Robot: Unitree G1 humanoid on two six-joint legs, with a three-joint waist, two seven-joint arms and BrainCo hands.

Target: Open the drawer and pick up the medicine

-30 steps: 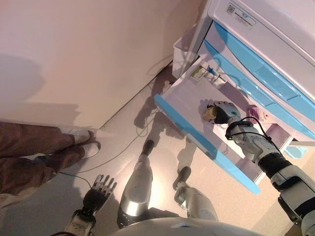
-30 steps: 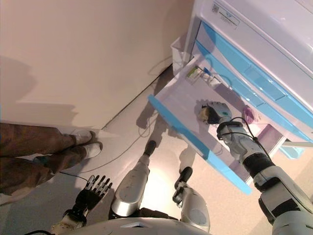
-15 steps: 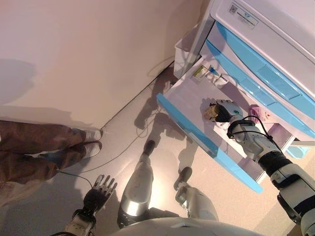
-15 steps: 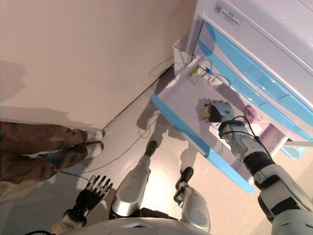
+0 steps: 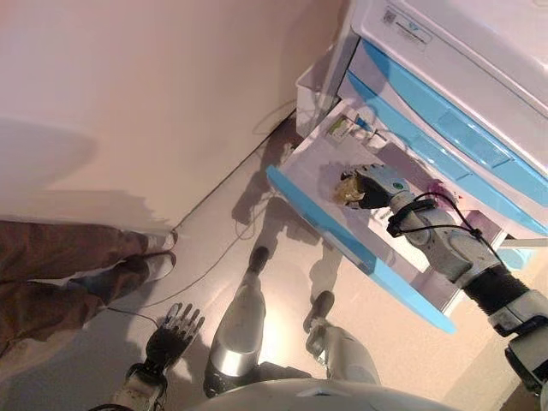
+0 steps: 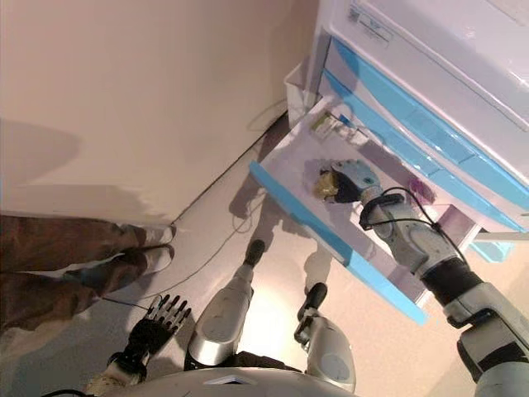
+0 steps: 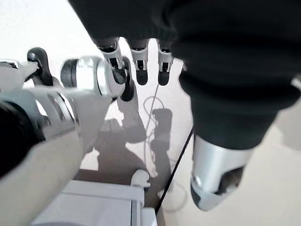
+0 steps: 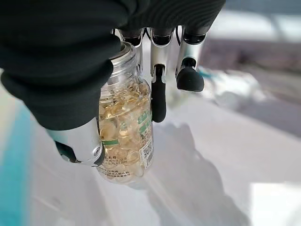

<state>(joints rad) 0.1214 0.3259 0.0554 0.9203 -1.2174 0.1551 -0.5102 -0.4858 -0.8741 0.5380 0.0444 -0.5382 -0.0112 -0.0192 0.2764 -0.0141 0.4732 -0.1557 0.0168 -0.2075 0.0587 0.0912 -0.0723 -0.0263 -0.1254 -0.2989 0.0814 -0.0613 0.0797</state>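
Observation:
The white cabinet's lower drawer [image 5: 301,178] with a blue front [image 5: 347,244] stands pulled open. My right hand [image 5: 375,185] is over the drawer, shut on a clear medicine bottle [image 8: 123,132] full of yellow capsules; the bottle also shows in the left eye view [image 5: 348,190]. In the right wrist view my fingers [image 8: 158,80] and thumb curl round the bottle, which is held a little above the drawer floor. My left hand [image 5: 175,325] hangs low at my left side, fingers straight, holding nothing.
Small packets [image 5: 346,128] lie at the drawer's far end and a pink packet [image 5: 438,188] sits behind my wrist. The closed blue drawers [image 5: 445,128] are above. A person's legs and shoes [image 5: 137,257] stand on the floor at the left by a beige wall [image 5: 154,94].
My right hand with the bottle has moved left and slightly up over the drawer. The person's legs have shifted a little. The left hand has stayed where it was.

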